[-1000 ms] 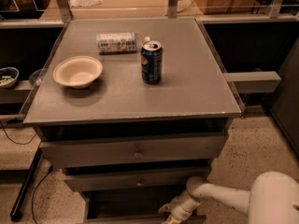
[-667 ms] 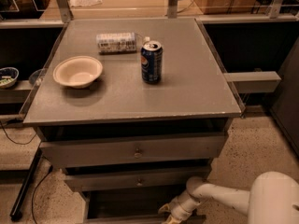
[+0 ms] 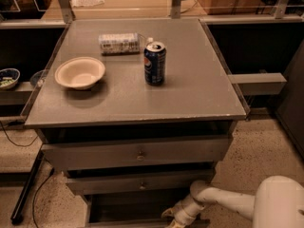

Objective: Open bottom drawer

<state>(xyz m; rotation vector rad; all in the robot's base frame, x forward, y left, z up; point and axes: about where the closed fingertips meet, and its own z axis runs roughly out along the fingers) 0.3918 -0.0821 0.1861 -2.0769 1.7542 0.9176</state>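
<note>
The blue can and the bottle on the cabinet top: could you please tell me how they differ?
The blue can stands upright; the bottle lies on its side. The can is dark blue; the bottle is pale with a white cap. The can is nearer the front edge than the bottle. Both rest on the grey cabinet top. The gripper is low at the cabinet's front, near the floor.

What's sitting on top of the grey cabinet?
A white bowl, an upright blue can and a bottle lying on its side. What's inside the can cannot be seen. The gripper is down low by the bottom drawer.
</note>
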